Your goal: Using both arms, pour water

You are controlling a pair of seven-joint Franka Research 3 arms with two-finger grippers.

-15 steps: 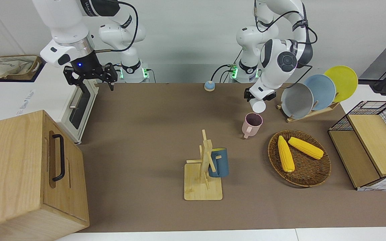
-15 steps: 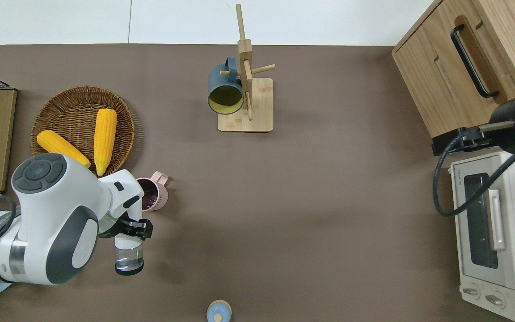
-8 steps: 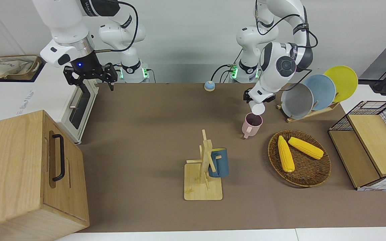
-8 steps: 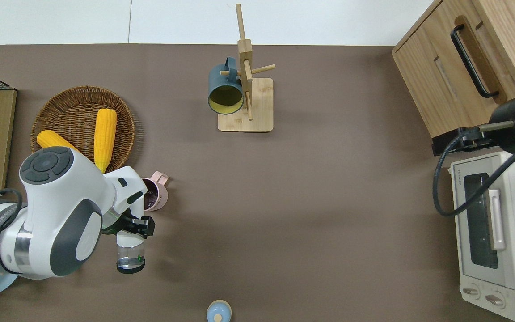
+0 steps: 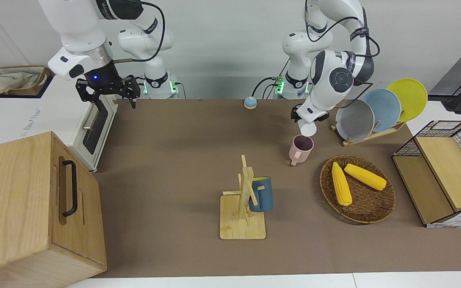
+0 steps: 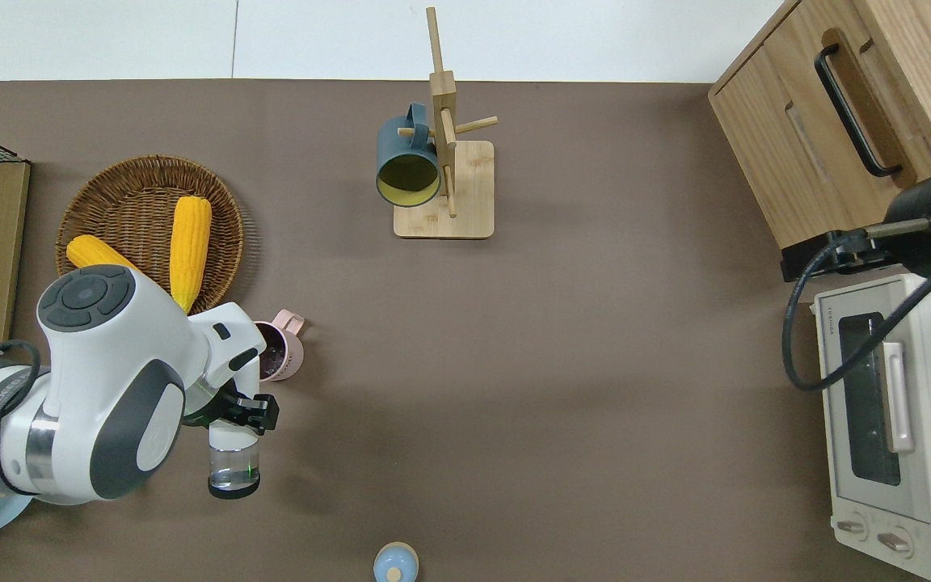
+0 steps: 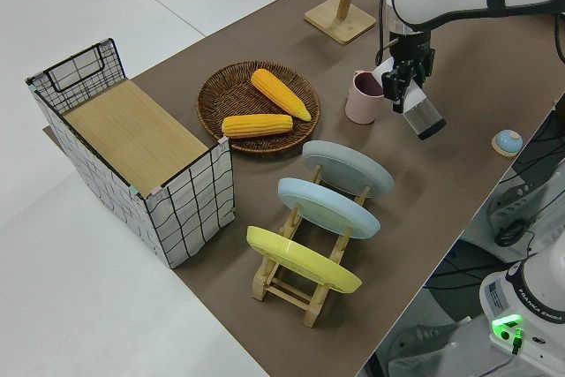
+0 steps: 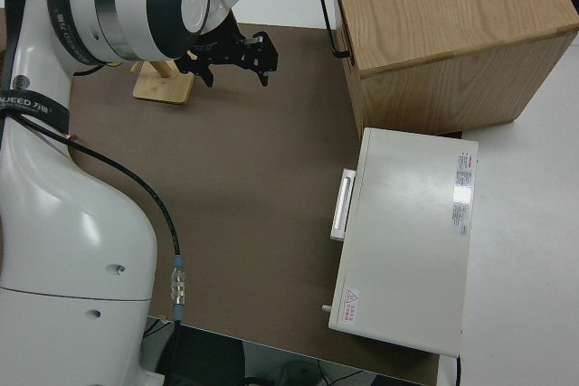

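Fingers of the left gripper (image 6: 233, 411) clamp a tilted clear cup (image 6: 233, 465), its mouth hidden overhead; right gripper's (image 5: 108, 90) fingers spread, parked.

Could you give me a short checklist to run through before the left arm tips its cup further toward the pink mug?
1. Left gripper shut on the clear cup: ok.
2. Clear cup tilted, mouth toward the pink mug: ok.
3. Cup mouth directly over the mug opening: cannot tell; the overhead view shows the cup nearer to the robots than the mug.
4. Pink mug upright on the table, opening unobstructed: ok.
5. Wicker basket with corn and the plate rack apart from the mug: ok.
6. Right gripper open, parked: ok.
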